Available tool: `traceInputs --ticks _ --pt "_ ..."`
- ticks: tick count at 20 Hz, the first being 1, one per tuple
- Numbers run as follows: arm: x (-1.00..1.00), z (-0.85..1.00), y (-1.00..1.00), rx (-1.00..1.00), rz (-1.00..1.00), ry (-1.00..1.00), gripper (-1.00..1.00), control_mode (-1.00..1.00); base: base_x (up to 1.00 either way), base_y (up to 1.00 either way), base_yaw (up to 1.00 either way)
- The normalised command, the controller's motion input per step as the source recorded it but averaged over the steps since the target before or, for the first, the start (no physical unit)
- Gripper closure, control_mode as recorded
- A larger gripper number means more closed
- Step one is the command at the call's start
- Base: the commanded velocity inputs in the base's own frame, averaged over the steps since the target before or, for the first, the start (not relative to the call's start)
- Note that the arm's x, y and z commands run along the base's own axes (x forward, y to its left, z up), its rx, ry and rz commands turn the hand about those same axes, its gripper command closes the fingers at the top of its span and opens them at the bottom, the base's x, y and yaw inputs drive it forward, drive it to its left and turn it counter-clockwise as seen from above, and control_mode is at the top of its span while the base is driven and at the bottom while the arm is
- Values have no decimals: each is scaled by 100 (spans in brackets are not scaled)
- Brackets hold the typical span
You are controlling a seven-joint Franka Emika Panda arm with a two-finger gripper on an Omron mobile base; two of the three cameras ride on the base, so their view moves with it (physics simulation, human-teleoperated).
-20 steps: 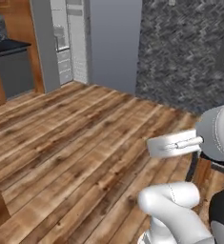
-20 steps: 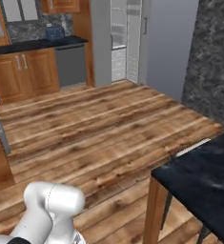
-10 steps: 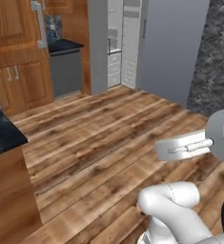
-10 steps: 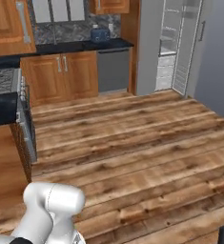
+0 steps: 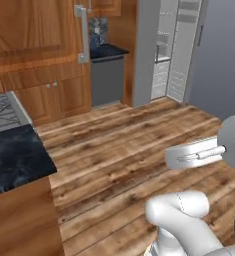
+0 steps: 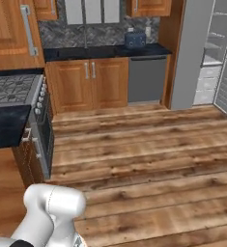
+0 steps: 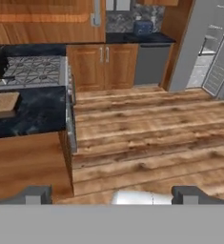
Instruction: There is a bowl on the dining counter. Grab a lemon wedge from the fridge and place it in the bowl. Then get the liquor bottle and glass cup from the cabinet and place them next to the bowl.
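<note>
The gripper (image 7: 112, 195) stands wide open with nothing between its two dark fingertips (image 7: 35, 194), which sit far apart at the bottom of the hand view, over bare plank floor (image 7: 151, 138).

The fridge (image 6: 216, 53) is across the room, at the far right. One of its doors hangs open, and I can count several white shelves inside, though I cannot make out anything lying on them. From the left base view the same fridge (image 5: 176, 50) shows as a tall grey unit with its pale interior exposed.

Along the back wall runs one dark worktop (image 6: 105, 50) over two wooden cupboard doors (image 6: 91, 82), each with one metal handle. Beside them sits one grey dishwasher front (image 6: 146, 79). One blue-grey appliance (image 6: 133, 38), perhaps a toaster, stands on the worktop.

To the left is one stove (image 7: 30, 69) with dark grates, next to a dark marble counter (image 7: 32, 112). One pale wooden block (image 7: 4, 102) rests on that counter; I cannot tell what it is.
</note>
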Motion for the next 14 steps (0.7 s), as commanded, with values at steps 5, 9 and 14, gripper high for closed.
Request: traceInputs --ticks 5,9,14 --pt "0 0 0 0 0 0 -100 100 100 0 33" --pt "0 0 0 0 0 0 -100 100 96 -14 31" --pt "0 0 0 0 0 0 -100 100 49 -77 33"
